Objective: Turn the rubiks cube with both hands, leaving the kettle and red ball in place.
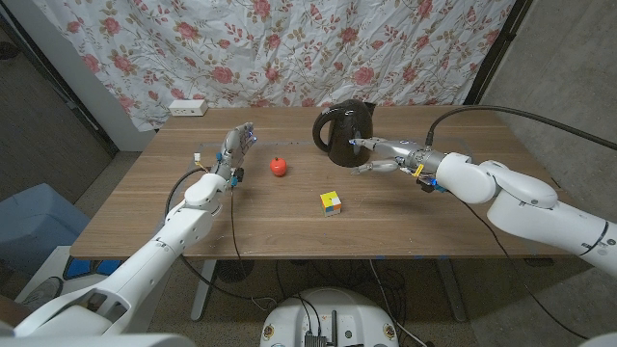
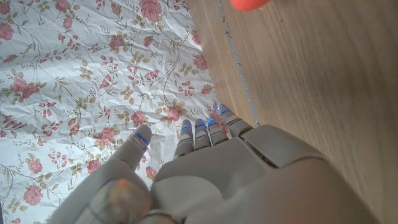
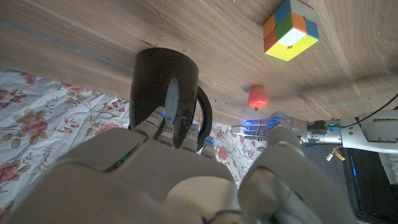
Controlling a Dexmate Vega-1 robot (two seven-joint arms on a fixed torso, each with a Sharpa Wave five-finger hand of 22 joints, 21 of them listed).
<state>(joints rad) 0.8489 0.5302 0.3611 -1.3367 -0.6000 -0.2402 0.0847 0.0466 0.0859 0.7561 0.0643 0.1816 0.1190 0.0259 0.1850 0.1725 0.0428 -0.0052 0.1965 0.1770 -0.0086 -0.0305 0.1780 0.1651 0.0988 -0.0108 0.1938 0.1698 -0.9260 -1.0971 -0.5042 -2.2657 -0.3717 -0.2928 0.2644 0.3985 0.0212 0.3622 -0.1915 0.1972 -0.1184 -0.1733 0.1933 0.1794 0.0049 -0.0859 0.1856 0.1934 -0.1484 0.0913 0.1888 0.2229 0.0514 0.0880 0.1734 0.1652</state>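
Rubik's cube (image 1: 331,202) sitting on the wooden table (image 1: 289,231), toward the near edge, in front of the black electric kettle (image 1: 343,132) and well apart from it. Red ball (image 1: 279,167) lying left of the kettle and beyond the cube, clear of both. From the right wrist view, cube faces showing orange, blue, green, yellow and white squares (image 3: 290,29); ball (image 3: 257,97) and kettle (image 3: 165,99) seen past the fingers.

Right hand (image 1: 384,154) raised just beside the kettle's right side, fingers spread and reaching toward its wall, holding nothing; actual contact with the kettle impossible to judge. Left hand (image 1: 234,146) lifted over the table left of the ball, fingers extended and apart, gripping nothing; same hand (image 2: 211,174) shown against the flowered cloth in its own wrist view, with a sliver of the ball (image 2: 249,4) at the frame edge.

White power strip (image 1: 187,108) at the far left corner of the table. Rose-patterned curtain (image 1: 289,48) hanging behind. No legible writing anywhere.

Bare wood all round the cube: open toward the near edge and to both sides.
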